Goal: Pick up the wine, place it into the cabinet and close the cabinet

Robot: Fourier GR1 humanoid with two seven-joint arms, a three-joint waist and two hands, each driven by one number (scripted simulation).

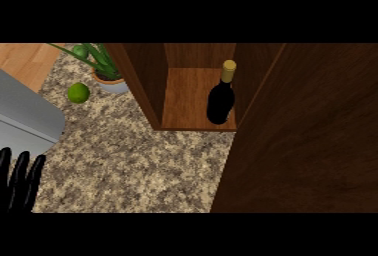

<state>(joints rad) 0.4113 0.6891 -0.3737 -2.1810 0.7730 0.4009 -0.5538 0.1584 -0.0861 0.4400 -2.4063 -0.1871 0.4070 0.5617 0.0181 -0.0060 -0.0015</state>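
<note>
Our left hand (18, 182) shows at the lower left edge with its fingers (22, 172) straight and pointing up, spread slightly, holding nothing and touching nothing we can make out; it rests above the speckled surface (140, 165). We do not see our right hand at all, so we cannot tell how its fingers stand.

The wine (221, 97) stands upright inside the cabinet (148, 80), on its wooden shelf (188, 100), near the front lip and toward the right wall. The cabinet door (303, 140) stands wide open, filling the right side of the view.

We judge that only the closing is left. The risk is the bottle's place close to the shelf's front edge: a door swung in briskly could clip it and tip it, or stop short of closing. The door also hides whatever lies behind it, so we would be reaching for it half blind.

Well apart to the left sit a lime (78, 93) and a potted plant (107, 75).
</note>
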